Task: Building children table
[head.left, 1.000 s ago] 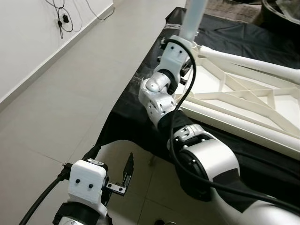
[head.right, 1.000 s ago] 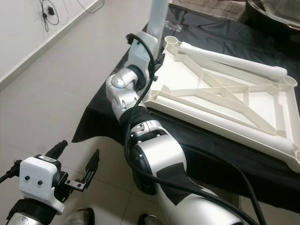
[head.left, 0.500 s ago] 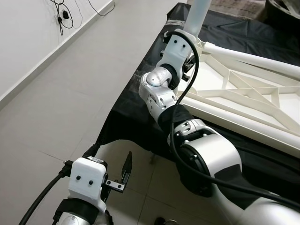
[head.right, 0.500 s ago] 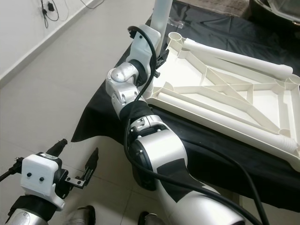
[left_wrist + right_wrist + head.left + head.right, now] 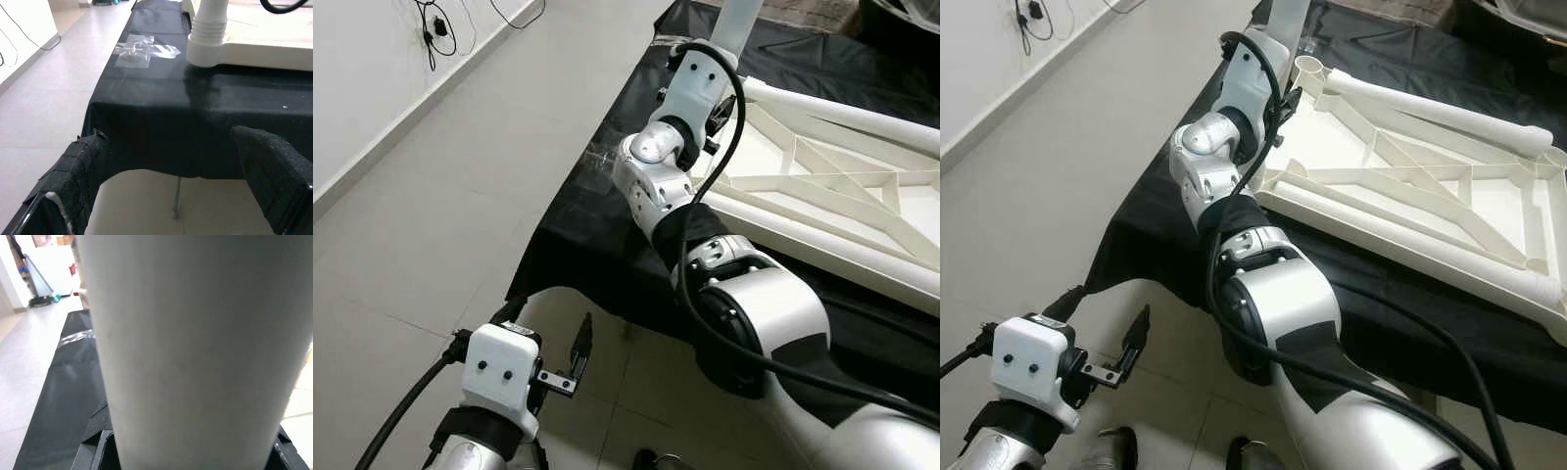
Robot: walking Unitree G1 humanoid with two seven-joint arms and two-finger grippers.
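My right arm [image 5: 724, 294] stretches from the lower right up to the top centre of the frame, elbow bent, wrist raised — its gripper [image 5: 724, 83] clenched around an upright white table leg [image 5: 740, 18]. The leg stands at the corner of the upturned white tabletop [image 5: 1430, 186], lying on black cloth [image 5: 597, 196] at upper right. My left gripper [image 5: 553, 343] hangs at lower left above the floor tiles [image 5: 431, 215], fingers spread, empty.

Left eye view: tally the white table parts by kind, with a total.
Tabletop: 1
Upright leg: 1
Lying legs: 2
Total: 4
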